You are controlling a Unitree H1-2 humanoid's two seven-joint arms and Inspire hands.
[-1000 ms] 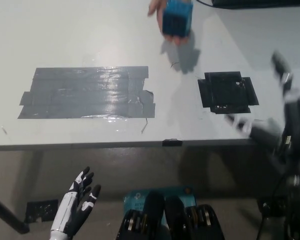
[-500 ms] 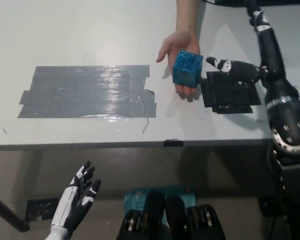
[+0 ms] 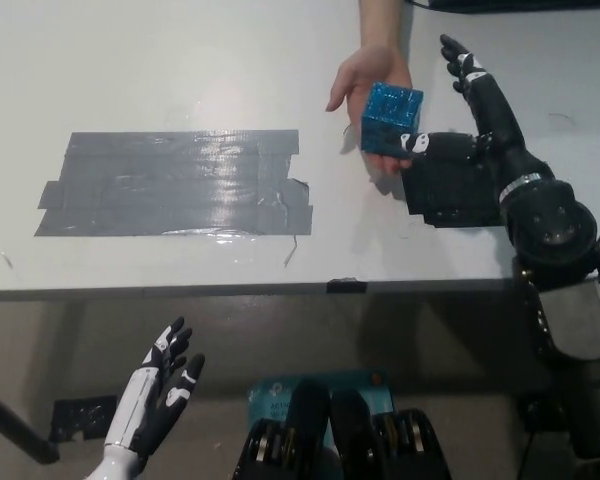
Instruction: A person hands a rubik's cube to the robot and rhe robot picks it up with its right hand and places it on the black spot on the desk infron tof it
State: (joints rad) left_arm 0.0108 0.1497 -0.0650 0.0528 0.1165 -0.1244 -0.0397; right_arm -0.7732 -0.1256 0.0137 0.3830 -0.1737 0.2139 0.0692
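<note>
A person's hand (image 3: pixel 365 85) reaches in from the top edge, palm up, and holds a blue Rubik's cube (image 3: pixel 391 119) above the white surface (image 3: pixel 180 60). The cube sits on the person's palm and fingers, just left of the black spot (image 3: pixel 442 190), a square patch of black tape on the surface. The black right hand (image 3: pixel 463 125) is stretched out over that patch with its fingers spread wide; one fingertip lies against the cube's right lower edge, while the others point up past it toward the far edge. It holds nothing. A broad patch of grey tape (image 3: pixel 175 183) lies well to the left of the cube. The white left hand (image 3: pixel 160 395) rests below the surface edge at the lower left, fingers apart and empty.
</note>
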